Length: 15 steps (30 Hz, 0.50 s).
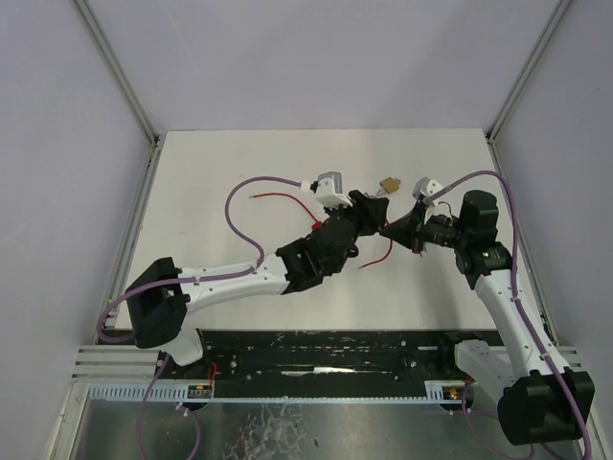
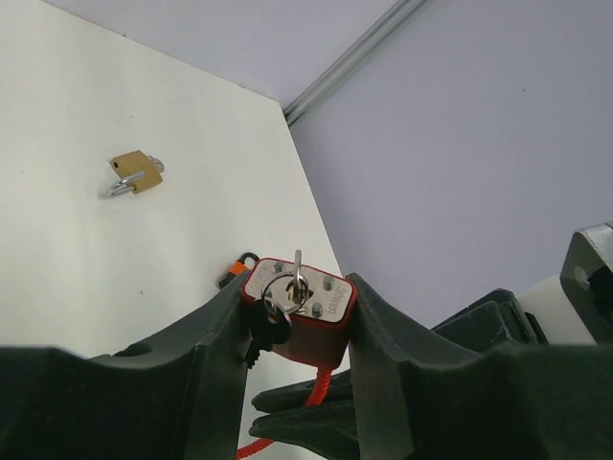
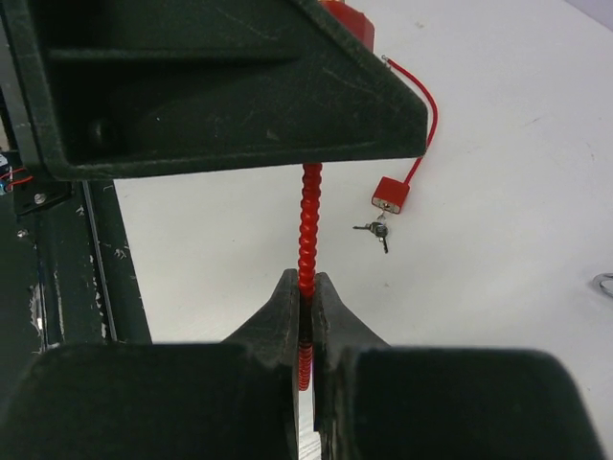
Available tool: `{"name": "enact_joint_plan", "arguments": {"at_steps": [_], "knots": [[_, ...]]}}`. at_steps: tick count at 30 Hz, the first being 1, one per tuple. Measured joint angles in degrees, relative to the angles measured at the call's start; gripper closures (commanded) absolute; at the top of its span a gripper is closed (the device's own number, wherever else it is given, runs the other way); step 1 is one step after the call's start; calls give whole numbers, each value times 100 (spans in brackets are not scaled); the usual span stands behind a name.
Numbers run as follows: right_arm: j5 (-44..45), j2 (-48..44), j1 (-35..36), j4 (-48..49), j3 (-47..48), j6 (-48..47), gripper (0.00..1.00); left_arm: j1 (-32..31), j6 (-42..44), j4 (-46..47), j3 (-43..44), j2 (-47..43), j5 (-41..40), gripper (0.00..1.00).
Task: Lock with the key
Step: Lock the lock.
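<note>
Red padlock (image 2: 316,321) was off the table (image 1: 211,172), in the air just nearer the arm bases than the brass padlock (image 2: 134,172) and slightly left of it; keyhole face turned to the left wrist camera. Left gripper (image 1: 372,213) had it clamped; fingers (image 2: 383,326) at a middling gap, pressed on both sides of the body. Key (image 2: 298,268) stood upright in the keyhole; ring through its head; a black-headed key (image 2: 268,331) hung off that ring against the left finger. Red ribbed cable (image 3: 308,220) came out of the held padlock on the side away from the brass padlock. Right gripper (image 3: 305,287) sat nearer the bases than the brass padlock and just right of it; fingers (image 3: 330,316) narrow, pinched tight on the cable with no gap showing. Both grippers met close together on the near side of the brass padlock; whether they touched, cannot tell. Brass padlock lay flat on the table, silver shackle out to one side, nothing touching it. Second red padlock (image 3: 390,194) lay on the table well left of the brass padlock; thin red wire loop (image 3: 428,115) on top; small keys (image 3: 376,230) at its keyhole end. A small orange-and-black thing (image 2: 235,268) showed past the left finger; too hidden to name.
</note>
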Motion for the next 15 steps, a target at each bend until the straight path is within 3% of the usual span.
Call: {"name": "enact_joint_plan", "arguments": {"at_steps": [2,4,11,15], "knots": [[-55,-2,-9,0,-2,-13,98,15,44,94,-50,-13,101,87],[-140,-2,-15,-2,-13,-22,89,59,92,236,-170,-70,282,89],[-542,-50,-15,173,-48,118,51,350,203,719,-750,-354,1202,94],[-785,-98,-15,544,-105,446,47,625,219,1023,-1084,-450,1947,95]]}}
